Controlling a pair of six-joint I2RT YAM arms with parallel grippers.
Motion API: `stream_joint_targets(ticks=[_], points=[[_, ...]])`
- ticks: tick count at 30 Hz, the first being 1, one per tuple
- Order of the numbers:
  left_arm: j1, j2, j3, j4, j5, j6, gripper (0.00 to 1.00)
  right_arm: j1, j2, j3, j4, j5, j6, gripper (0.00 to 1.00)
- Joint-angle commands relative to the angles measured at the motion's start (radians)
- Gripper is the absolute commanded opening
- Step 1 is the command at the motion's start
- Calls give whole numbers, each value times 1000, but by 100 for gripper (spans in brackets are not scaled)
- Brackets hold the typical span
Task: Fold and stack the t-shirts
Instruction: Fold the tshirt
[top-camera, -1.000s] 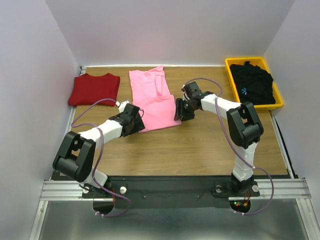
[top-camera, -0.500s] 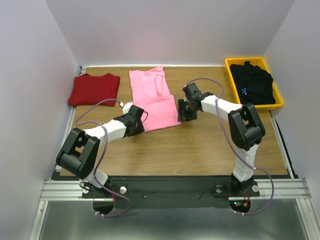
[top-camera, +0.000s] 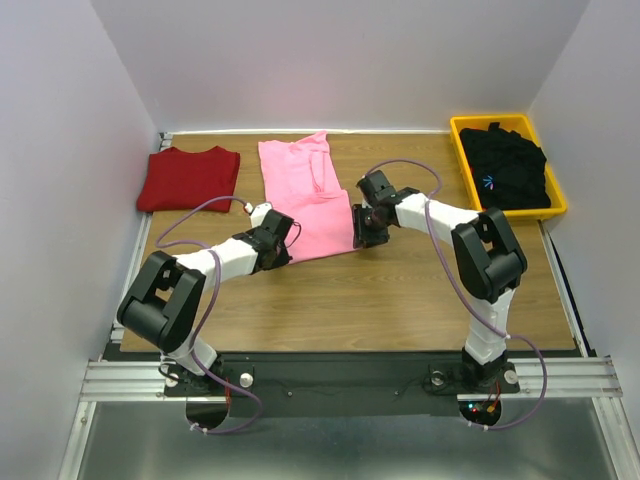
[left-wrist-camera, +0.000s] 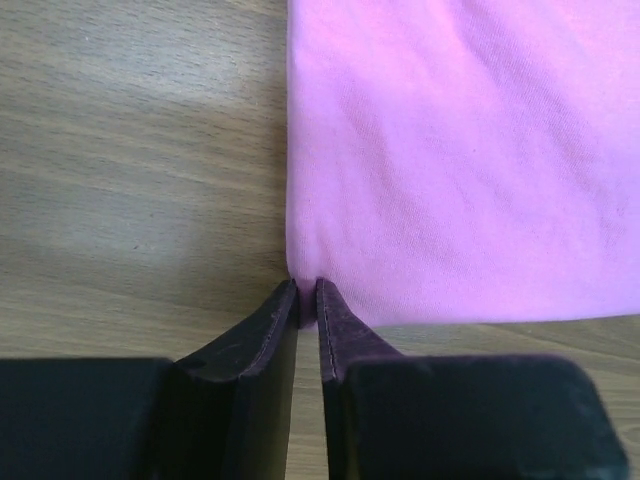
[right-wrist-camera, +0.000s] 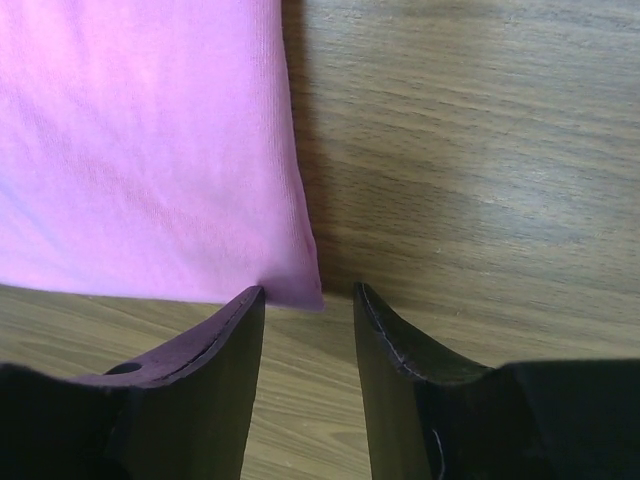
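**L jaws nipped on pink corner; R jaws apart astride the other corner**

L gripper (left-wrist-camera: 308, 295): black fingers nearly together, w/ near-left corner of light pink knit t-shirt (left-wrist-camera: 450, 150) pinched btwn the tips. R gripper (right-wrist-camera: 310, 295): jaws apart, gap astride the shirt's near-right corner. One finger touches the edge, nothing gripped.

Surface: light-brown wood-grain tabletop (top-camera: 400, 290), matte, boxed by plain pale walls (top-camera: 340, 60) at back & sides. Ribbed metal rail (top-camera: 110, 380) runs along near edge by the arm bases.

Pink tee lies flat, mid-table toward the back. Long axis runs near-to-far, w/ far end leaning slightly left. Near edge faces the arms, one gripper at each end of it. Near half is wider than far half. Cloth is a fine smooth knit w/ faint creases, edges straight.

At far left lies a dark red folded t-shirt (top-camera: 188, 178), roughly rectangular, apart from the pink one. At far right a black crumpled t-shirt w/ small blue mark (top-camera: 510, 165) sits heaped in a yellow rectangular plastic bin (top-camera: 525, 212).
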Motion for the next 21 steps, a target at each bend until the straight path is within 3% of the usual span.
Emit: stream_joint_targets(ticks=[1,16,21], points=[[-8,48,-25,-71,28,-2,22,14,16,17,-18,39,10,46],[-8,53,-43,-53,49,13,13,61,123,-4,-32,165,12,38],[-7,53,-42,-53,67,27,6,69,129,-35,-38,189,14,24]])
